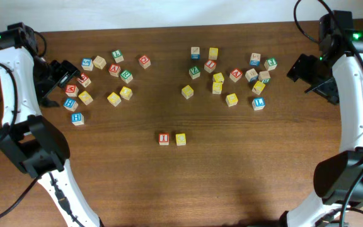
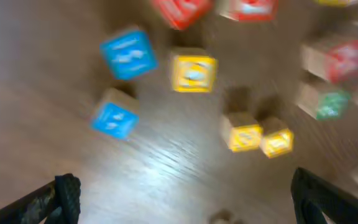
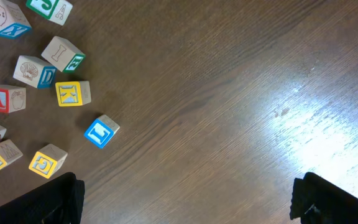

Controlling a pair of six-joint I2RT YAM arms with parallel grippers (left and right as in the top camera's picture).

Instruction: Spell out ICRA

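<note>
Red I (image 1: pixel 163 138) and yellow C (image 1: pixel 180 139) sit side by side at lower centre of the overhead frame, so R looks to be the next letter due. A green block (image 1: pixel 126 76) among the loose blocks (image 1: pixel 85 98) at upper left appears to be that R, though the letter is too small to read for sure. A red block (image 1: pixel 114 69) just beside it may be the A.

The green block lies to the right of the left tool (image 1: pixel 60 74), with other blocks between them. It is well apart from the right tool (image 1: pixel 302 68) at upper right, so the left arm is the nearer. Both tools are wide open and hold nothing.

As a cube, the block has no long axis, but it sits slightly turned on the desk (image 1: pixel 244 164). The wrist may need to turn so the tool meets flat faces. Its place would be just right of C.
</note>
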